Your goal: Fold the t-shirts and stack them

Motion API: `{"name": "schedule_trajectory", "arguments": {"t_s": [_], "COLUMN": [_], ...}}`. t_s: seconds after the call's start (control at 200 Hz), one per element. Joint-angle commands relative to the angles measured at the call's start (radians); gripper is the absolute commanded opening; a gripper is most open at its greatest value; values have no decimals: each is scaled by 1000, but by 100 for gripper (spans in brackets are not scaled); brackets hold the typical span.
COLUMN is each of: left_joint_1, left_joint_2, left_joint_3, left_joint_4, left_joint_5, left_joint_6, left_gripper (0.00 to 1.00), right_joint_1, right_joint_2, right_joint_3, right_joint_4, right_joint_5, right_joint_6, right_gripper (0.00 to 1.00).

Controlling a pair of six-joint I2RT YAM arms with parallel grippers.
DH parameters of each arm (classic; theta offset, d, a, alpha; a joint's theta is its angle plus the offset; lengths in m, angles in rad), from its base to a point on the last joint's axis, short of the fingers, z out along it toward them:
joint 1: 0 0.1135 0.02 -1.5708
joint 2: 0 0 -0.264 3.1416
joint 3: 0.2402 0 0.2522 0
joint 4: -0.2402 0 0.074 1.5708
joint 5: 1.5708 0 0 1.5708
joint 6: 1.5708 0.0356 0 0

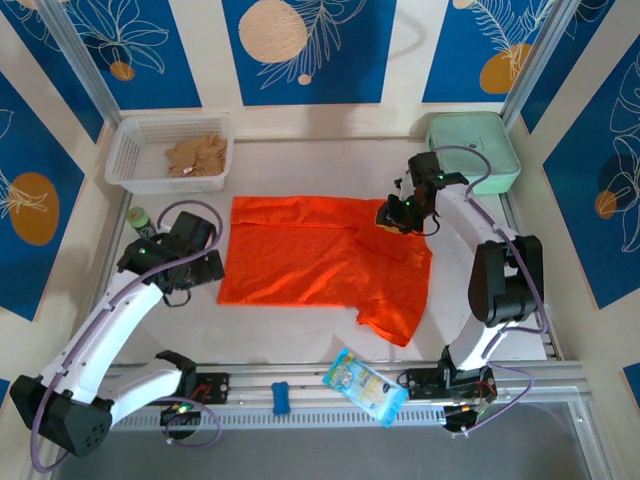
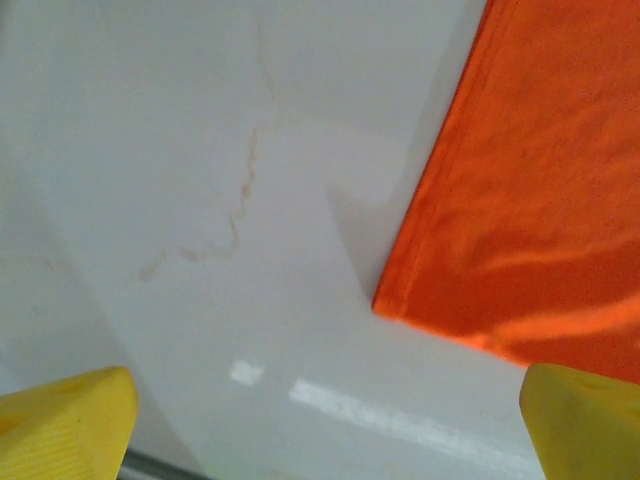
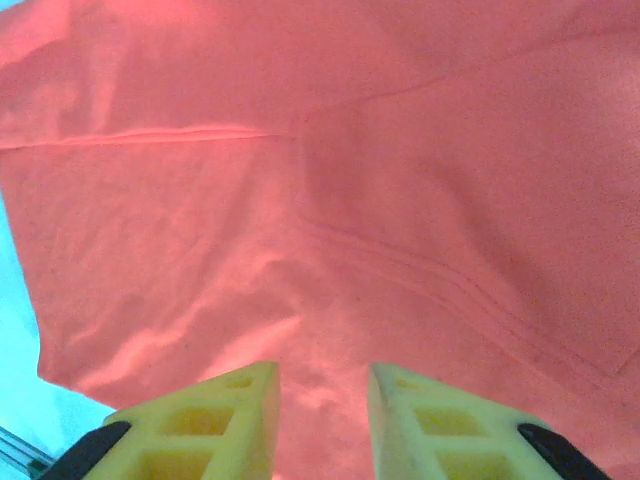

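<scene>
— T-shirt (image 1: 320, 250) from above: it's spread mid-table, with a sleeve trailing at 5 o'clock. Your right gripper (image 1: 392, 218) is above its 2 o'clock shoulder.
— Left wrist?
— Left gripper (image 2: 328, 418) is splayed wide and empty, the shirt's corner at 3 o'clock.
— Right wrist?
— Jaws narrowly parted over the cloth, pinching nothing. Lift straight up; don't drag the fabric.

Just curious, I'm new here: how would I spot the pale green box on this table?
Find the big orange t-shirt spread on the white table. Look past its right end to the far right corner: the mint-green case sits there. It is solid and rounded, unlike the white mesh basket in the far left corner.
</scene>
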Motion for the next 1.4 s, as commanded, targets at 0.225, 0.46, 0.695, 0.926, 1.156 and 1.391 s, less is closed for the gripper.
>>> {"name": "schedule_trajectory", "arguments": {"t_s": [0.225,0.46,0.695,0.926,1.156,1.391], "left_joint_1": [56,99,126,128,131,131], "left_joint_2": [68,159,284,367,441,541], "left_joint_3": [-233,-287,-318,-319,-306,-269], "left_joint_4": [169,321,441,479,542,617], "left_joint_5": [241,259,328,330,310,329], "left_joint_6": [-234,-253,-254,-246,-231,-199], "left_gripper": [77,67,57,50,40,21], "right_joint_1": [62,90,113,121,129,132], "right_joint_2": [-118,-152,-168,-183,-188,-230], "right_joint_3": [-29,-72,-85,-83,-85,-78], "right_joint_4": [-74,-59,-63,-72,-83,-111], "right_joint_5": [24,36,57,66,72,97], "right_joint_6": [-63,-56,-53,-53,-51,-69], "right_gripper": [31,31,31,32,31,31]}}
